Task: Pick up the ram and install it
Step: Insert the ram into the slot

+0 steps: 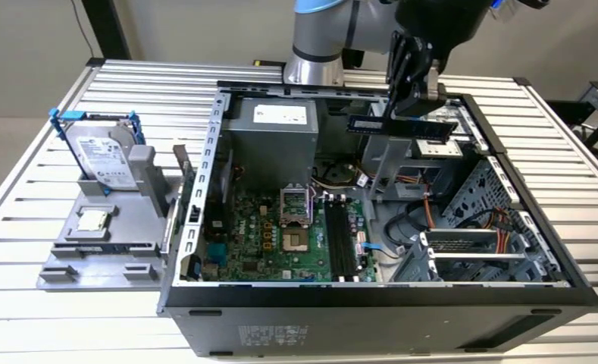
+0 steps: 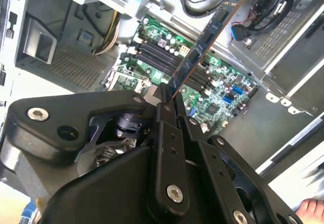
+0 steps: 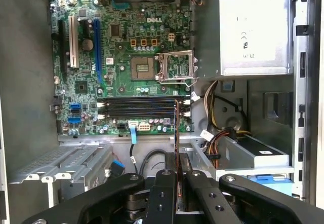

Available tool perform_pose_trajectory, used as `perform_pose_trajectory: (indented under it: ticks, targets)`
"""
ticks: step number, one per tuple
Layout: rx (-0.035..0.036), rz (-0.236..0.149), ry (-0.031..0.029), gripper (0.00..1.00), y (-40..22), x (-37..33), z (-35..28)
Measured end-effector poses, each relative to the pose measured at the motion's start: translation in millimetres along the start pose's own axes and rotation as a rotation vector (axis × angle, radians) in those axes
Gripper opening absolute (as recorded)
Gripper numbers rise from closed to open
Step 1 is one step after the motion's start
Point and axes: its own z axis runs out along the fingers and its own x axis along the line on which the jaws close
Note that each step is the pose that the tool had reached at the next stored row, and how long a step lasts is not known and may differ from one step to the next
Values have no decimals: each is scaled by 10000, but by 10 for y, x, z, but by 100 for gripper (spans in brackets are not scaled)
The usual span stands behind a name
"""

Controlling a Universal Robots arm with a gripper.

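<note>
Recording state at this frame. Open computer case [image 1: 380, 322] lay on its side on the slatted table [image 1: 36, 189], well below the fingers. Inside it: green motherboard [image 1: 268, 235], open CPU socket [image 3: 143, 68], grey power supply [image 3: 253, 26], metal drive cage [image 1: 471, 246] and a bundle of coloured cables [image 3: 215, 133]. The long black memory slots [image 3: 136, 107] ran side by side on the board; all looked unfilled.

Arm came down from above the far rim of the case, and the gripper [image 1: 415, 114] pointed down into the opening. Fingers were clamped on the ram [image 1: 400, 125], one on each flat face. In the exterior view the stick hung level, clear of the board and above the case's rear corner. In the second wrist view the ram [image 2: 202, 46] ran out past the fingertips of the gripper [image 2: 168, 100], over the slots but apart from them. In the first wrist view the ram [image 3: 176, 133] showed edge-on and rose straight out from the gripper [image 3: 176, 176], its far end lined up over the end of the slot bank.

Cables and the cage edge lay nearest beneath the fingers. Off to the side of the fingers, outside the case toward the exterior view's left, a silver hard drive [image 1: 107, 155] in a blue frame stood upright on a grey holder [image 1: 107, 235], well apart.
</note>
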Motion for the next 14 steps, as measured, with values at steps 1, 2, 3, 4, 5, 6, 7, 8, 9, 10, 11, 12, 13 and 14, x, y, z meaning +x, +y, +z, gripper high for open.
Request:
perform_pose_trajectory:
  ticks: [1,2,3,4,5,6,7,8,9,10,11,12,13,14]
  targets:
    - [-1,0,0,0,-1,0,0]
    - [0,1,-2,0,-2,4,0]
    - [0,0,-2,0,-4,11,0]
    - [0,1,0,0,-5,19,-1]
    - [0,2,-2,0,-5,25,0]
    - [0,3,-2,0,-5,27,0]
    - [0,3,-2,0,-5,27,-1]
    - [0,1,-2,0,-6,27,0]
    - [0,1,-1,0,-6,27,-1]
    - [0,1,-1,0,-6,27,-1]
    - [0,1,-1,0,-6,27,-1]
    - [0,2,-1,0,-6,28,-1]
    - [0,2,-1,0,-6,29,-1]
    - [0,2,-1,0,-6,29,-1]
